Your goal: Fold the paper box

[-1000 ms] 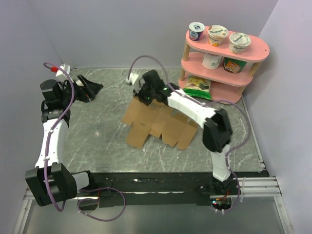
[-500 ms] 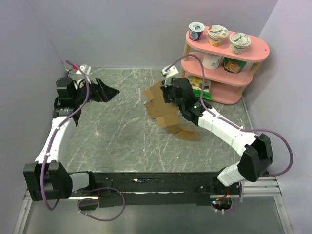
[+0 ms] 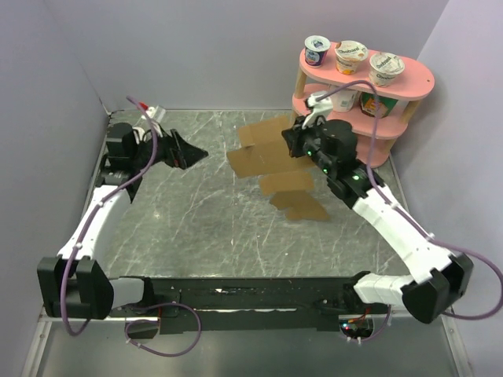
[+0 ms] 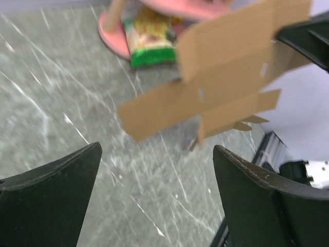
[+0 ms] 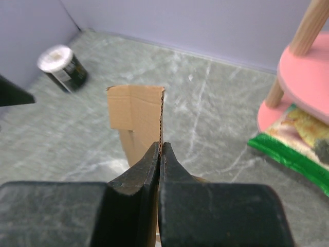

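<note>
Your right gripper [image 5: 160, 153] is pinched fully closed on 1 edge of the paper box [image 3: 275, 161], with the corrugated edge showing between its jaws. The box is an unfolded die-cut sheet of plain brown cardboard. It hangs tilted just beside the pink shelf [image 3: 416, 78], on the side toward the middle of the desk [image 3: 196, 220]. You cannot tell whether its lowest flap touches the desk.

Your left gripper [image 4: 157, 150] is spread wide and holds nothing. It points at the sheet from well apart, on the far side from the shelf.

Expect the sheet to be very light and stiff within each panel, but floppy along its creases. The narrow flaps will likely swing and droop when you move it. The surface is matte, so slipping looks unlikely, though a hard pinch could dent the fluting.

Take hold on a broad panel close to a crease, not on a thin tab. The desk is hard, veined grey stone, good to press folds against. A soft green packet [image 3: 321, 137] lies at the shelf's foot.
</note>
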`<state>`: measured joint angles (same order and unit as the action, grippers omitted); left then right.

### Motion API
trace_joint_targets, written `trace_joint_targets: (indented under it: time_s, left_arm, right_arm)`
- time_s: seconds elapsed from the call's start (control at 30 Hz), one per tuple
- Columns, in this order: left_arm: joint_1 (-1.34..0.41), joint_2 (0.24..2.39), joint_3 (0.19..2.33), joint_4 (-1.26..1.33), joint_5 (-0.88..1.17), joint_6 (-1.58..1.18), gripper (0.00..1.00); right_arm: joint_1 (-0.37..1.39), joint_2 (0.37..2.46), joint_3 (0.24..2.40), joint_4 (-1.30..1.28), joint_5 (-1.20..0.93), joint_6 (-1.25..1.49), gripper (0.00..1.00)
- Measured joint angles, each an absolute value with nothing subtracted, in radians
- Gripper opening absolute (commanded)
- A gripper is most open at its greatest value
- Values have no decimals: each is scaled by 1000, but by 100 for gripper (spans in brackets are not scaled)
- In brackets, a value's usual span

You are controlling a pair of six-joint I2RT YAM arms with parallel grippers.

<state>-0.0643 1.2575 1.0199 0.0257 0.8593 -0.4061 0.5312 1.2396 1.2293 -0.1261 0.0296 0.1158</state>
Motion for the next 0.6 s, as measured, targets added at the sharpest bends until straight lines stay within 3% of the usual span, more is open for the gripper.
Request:
trace_joint_targets:
  time_s: [0.23, 0.6]
  left_arm:
    - [35, 1176, 1082, 53, 867, -458, 96]
    - [181, 1243, 1300, -38, 837, -519, 96]
  right_arm:
    - [532, 1058, 1271, -206, -9, 159, 0]
    - [532, 869, 1285, -334, -196, 342, 0]
